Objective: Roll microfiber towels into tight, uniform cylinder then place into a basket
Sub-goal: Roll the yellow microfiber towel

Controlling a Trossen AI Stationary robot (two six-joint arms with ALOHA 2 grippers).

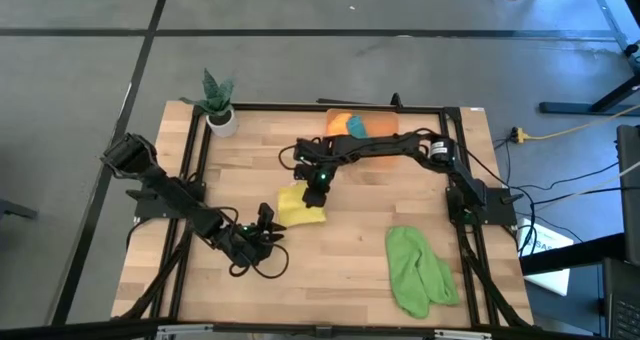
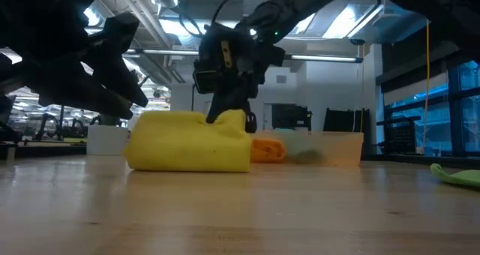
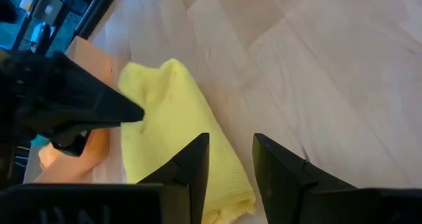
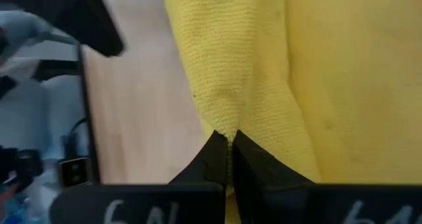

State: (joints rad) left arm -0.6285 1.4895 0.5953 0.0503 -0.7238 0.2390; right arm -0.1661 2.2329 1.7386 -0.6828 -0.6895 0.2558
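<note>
Pinching a fold of the yellow towel (image 4: 264,72), the right gripper (image 4: 229,145) sits clenched above it, while the left gripper (image 3: 231,155) waits just beside, fingers parted.

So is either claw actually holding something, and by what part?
Yes: the right claw is shut on a pinched fold of the yellow towel, at its edge nearest the basket. The left claw is open, holding nothing.
</note>
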